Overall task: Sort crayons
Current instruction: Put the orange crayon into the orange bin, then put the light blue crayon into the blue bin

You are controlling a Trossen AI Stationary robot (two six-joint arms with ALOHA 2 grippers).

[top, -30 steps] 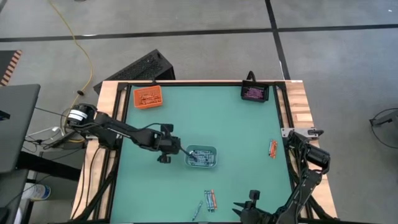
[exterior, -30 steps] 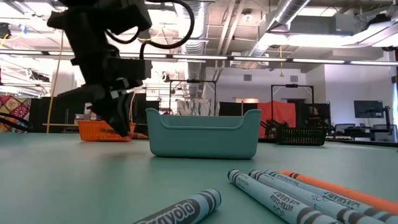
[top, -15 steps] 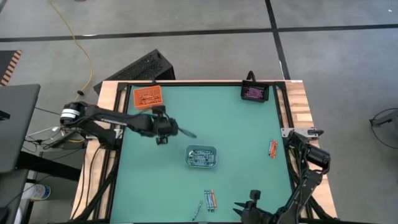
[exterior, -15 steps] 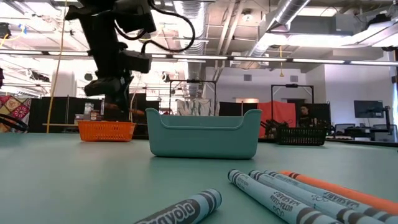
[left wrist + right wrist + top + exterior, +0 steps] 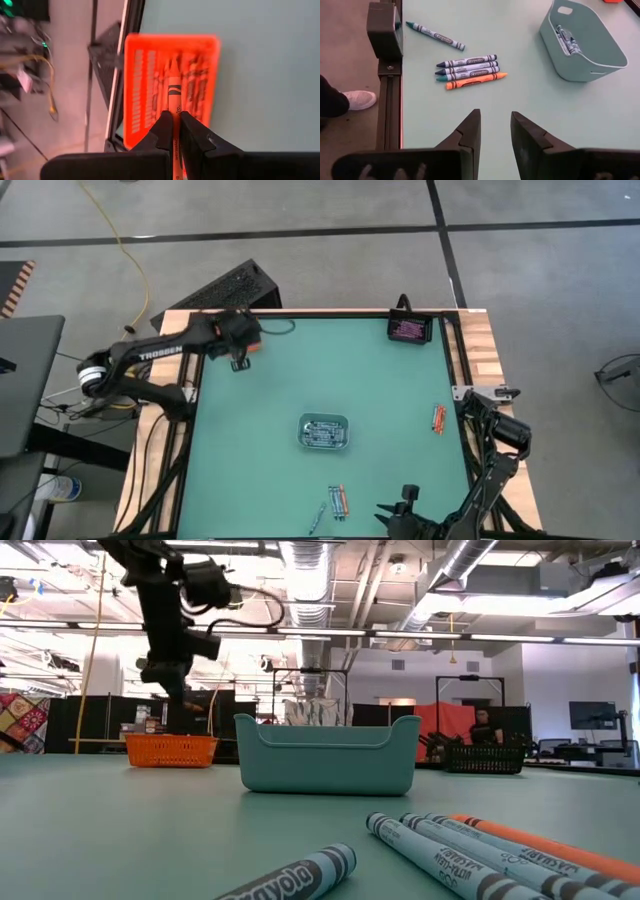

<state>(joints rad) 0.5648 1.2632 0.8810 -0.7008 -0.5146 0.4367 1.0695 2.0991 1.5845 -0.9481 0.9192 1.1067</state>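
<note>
Crayons were spread over the green table (image 5: 390,380) in several groups; the left gripper (image 5: 175,131), raised over the orange tray (image 5: 238,337) at the far left corner, had its fingers (image 5: 162,132) pressed together on an orange crayon (image 5: 174,97), which pointed out past the fingertips above more orange crayons lying in that tray; in the low view the left arm hung above the orange tray, behind the teal tray (image 5: 327,753). The teal tray stood near the middle of the table and held grey-blue crayons (image 5: 566,39); a black tray (image 5: 409,329) at the far right corner held purple-pink crayons (image 5: 408,331). Close to the near edge lay three grey-blue crayons side by side (image 5: 467,65) with one orange crayon (image 5: 475,80) touching them on the outer side, and a single grey-blue crayon (image 5: 435,35) lay apart from them, nearer the table's frame; two orange-red crayons (image 5: 438,418) lay by the right edge. The right gripper (image 5: 495,135) waited at the near edge towards the right corner, its fingers parted and holding nothing; a shoe showed on the floor beside the table frame in the right wrist view.
</note>
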